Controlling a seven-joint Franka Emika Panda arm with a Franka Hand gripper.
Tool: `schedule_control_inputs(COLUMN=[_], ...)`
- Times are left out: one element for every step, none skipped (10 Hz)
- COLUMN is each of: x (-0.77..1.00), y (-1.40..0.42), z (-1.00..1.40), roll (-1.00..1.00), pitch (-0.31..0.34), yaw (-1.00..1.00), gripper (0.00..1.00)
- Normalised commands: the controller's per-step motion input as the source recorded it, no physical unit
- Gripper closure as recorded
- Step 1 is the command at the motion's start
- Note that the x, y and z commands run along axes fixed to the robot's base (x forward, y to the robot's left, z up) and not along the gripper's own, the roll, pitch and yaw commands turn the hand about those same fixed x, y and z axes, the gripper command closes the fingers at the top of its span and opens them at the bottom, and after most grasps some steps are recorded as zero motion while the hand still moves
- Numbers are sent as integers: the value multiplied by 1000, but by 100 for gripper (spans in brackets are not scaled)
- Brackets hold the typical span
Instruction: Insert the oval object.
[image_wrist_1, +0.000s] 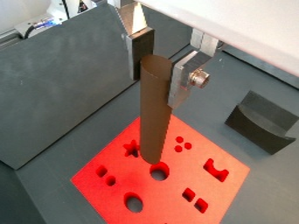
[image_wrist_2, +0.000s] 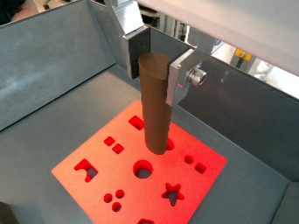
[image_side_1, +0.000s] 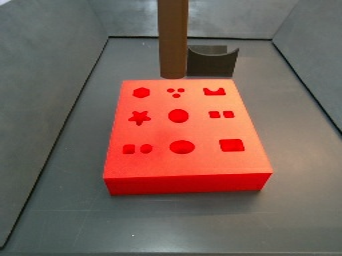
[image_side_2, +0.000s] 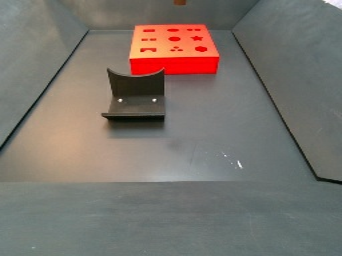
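Note:
My gripper (image_wrist_1: 158, 66) is shut on the top of the oval object (image_wrist_1: 153, 114), a tall smooth dark brown peg that hangs upright. Both wrist views show the silver fingers (image_wrist_2: 179, 77) clamping it. The gripper (image_wrist_2: 158, 66) holds the peg (image_wrist_2: 156, 105) above the red block (image_wrist_2: 93, 157), its lower end over the middle holes and in none of them. In a side view only the peg (image_side_1: 174, 40) shows, above the far part of the block (image_side_1: 187, 165); the gripper is above the picture. An oval hole (image_side_1: 182, 147) lies in the block's near row.
A dark grey curved holder (image_side_1: 210, 58) stands just behind the block, also seen in a wrist view (image_wrist_1: 263, 122) and a side view (image_side_2: 134, 95). Grey walls (image_wrist_1: 59, 87) enclose the floor. The red block (image_side_2: 174, 45) sits at the near end of the bin.

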Motion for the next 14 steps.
schedule_control_inputs(x=[0, 0, 0, 0, 0, 0, 0, 0, 109, 286, 326, 357, 169, 34], y=[-329, -377, -283, -249, -426, -220, -43, -171, -340, -591, -540, -314, -69, 0], z=[-89, -203, -234, -191, -343, -271, -237, -271, -249, -180, -240, -191, -80, -137], roll=[240, 374, 500, 500, 427, 0, -110, -91, -70, -36, 36, 120, 144, 156], pitch=[0, 0, 0, 0, 0, -26, -124, -139, -127, -97, -57, 0, 27, 11], yaw=[291, 374, 349, 360, 277, 0, 0, 0, 0, 0, -503, -589, -300, -140], gripper=[100, 100, 100, 100, 100, 100, 100, 100, 100, 100, 100, 100, 100, 100])
